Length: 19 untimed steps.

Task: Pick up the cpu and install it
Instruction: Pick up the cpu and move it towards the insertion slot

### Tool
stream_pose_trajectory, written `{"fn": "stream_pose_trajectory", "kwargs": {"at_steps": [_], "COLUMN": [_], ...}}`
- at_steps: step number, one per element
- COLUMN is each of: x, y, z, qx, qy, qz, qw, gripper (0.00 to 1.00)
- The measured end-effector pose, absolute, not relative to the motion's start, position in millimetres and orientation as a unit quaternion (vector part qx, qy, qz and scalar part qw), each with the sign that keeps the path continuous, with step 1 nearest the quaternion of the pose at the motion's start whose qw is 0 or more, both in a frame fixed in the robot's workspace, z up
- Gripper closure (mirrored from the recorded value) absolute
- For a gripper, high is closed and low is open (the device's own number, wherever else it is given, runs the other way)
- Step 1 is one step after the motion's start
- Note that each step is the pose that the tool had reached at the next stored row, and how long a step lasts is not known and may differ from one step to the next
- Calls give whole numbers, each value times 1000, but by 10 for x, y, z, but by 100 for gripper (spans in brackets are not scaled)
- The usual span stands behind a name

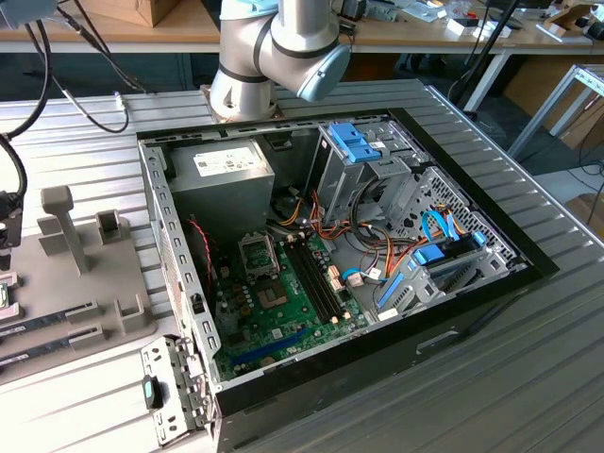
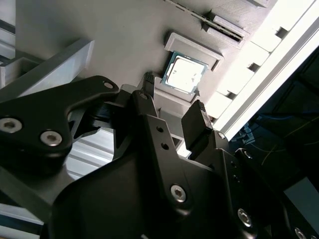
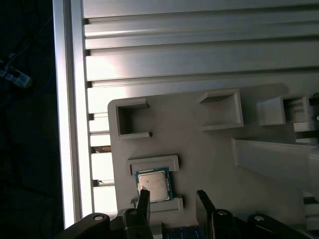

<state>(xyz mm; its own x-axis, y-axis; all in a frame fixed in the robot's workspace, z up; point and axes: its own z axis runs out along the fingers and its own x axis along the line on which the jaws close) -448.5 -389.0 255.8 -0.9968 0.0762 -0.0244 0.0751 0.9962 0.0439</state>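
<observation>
Gripper, jaws spread, close to silvery cpu in grey tray.

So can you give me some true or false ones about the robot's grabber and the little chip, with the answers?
1. The cpu lies in a slot of the grey holder. True.
2. The gripper is clamped on the cpu. False: the gripper is open and close above the cpu, which lies in the holder, as both wrist views show.
3. The computer case is open, so the green motherboard shows in the exterior view. True.
4. The cpu sits on the motherboard. False: it is on the grey holder, outside the case.
</observation>
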Motion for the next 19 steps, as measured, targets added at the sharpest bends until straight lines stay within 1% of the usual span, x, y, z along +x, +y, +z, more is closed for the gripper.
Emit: {"fn": "stream_pose_trajectory", "kwargs": {"at_steps": [19], "x": [-4485], "y": [-3889], "z": [2503], "qx": [38], "qy": [999], "qz": [21], "qw": [13], "gripper": [51]}}
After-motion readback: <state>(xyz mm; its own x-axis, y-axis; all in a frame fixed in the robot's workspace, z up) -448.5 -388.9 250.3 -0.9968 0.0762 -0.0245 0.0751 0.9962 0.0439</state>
